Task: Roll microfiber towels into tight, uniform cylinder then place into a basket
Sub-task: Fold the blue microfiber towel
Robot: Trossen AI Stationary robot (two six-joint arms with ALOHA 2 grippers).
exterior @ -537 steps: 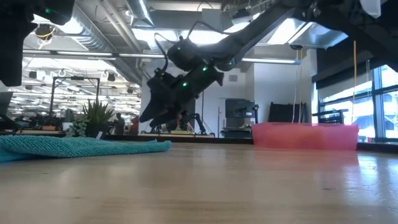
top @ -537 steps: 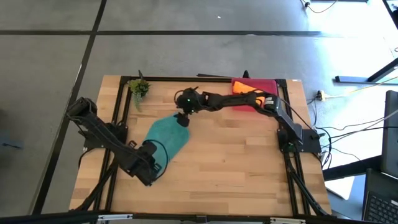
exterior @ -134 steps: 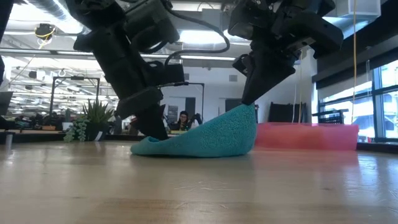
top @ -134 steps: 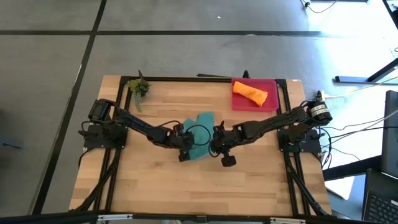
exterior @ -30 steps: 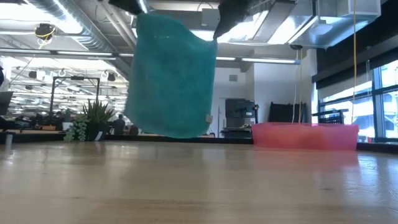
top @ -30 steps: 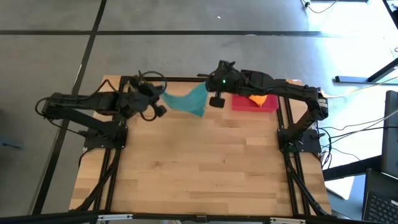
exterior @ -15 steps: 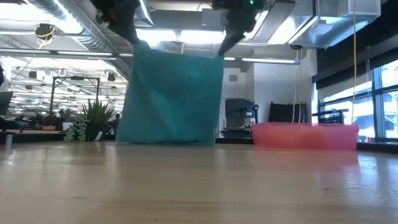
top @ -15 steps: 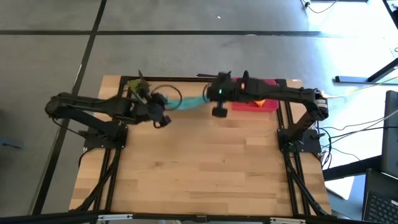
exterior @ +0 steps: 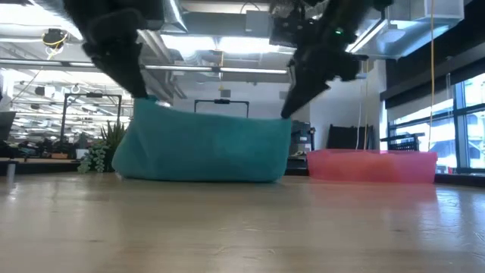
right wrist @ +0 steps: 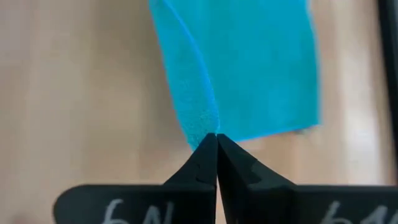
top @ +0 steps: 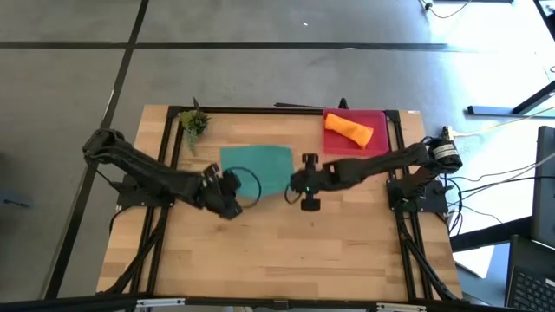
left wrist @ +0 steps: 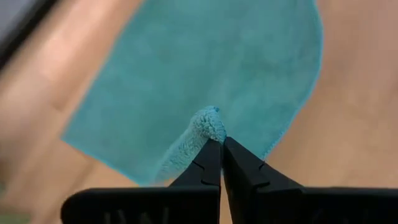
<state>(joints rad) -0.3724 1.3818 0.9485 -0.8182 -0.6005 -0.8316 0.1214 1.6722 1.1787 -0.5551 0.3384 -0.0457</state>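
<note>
High view: the orange towel already lies rolled in the basket, while the teal towel is mostly spread flat mid-table, not yet rolled. Low view: its near edge hangs lifted. Wrist views: left gripper and right gripper each pinch a corner, seemingly its near ones.
</note>
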